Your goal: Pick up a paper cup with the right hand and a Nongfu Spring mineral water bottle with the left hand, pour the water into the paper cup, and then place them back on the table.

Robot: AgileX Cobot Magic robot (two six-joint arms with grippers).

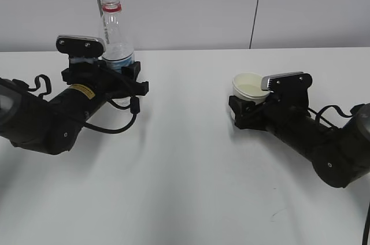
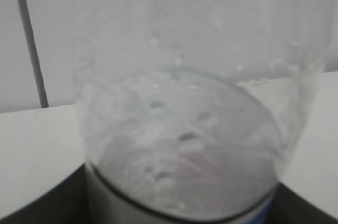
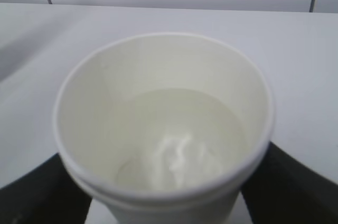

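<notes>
The Nongfu Spring mineral water bottle [image 1: 117,28] stands upright at the back left of the table [image 1: 185,158], uncapped, with its red neck ring showing. My left gripper [image 1: 136,77] is closed around its lower body. In the left wrist view the clear bottle [image 2: 185,129] fills the frame, with dark fingers [image 2: 47,203] at both bottom corners. The paper cup [image 1: 250,86] sits right of centre with water in it. My right gripper [image 1: 234,112] grips it low at table level. In the right wrist view the cup [image 3: 163,129] is upright between the black fingers [image 3: 296,187].
A grey wall with dark vertical seams [image 1: 257,2] runs behind the table's far edge. A small dark scuff mark [image 1: 277,216] lies on the tabletop near the front right. Both black arms lie low over the table, left [image 1: 46,118] and right [image 1: 329,147].
</notes>
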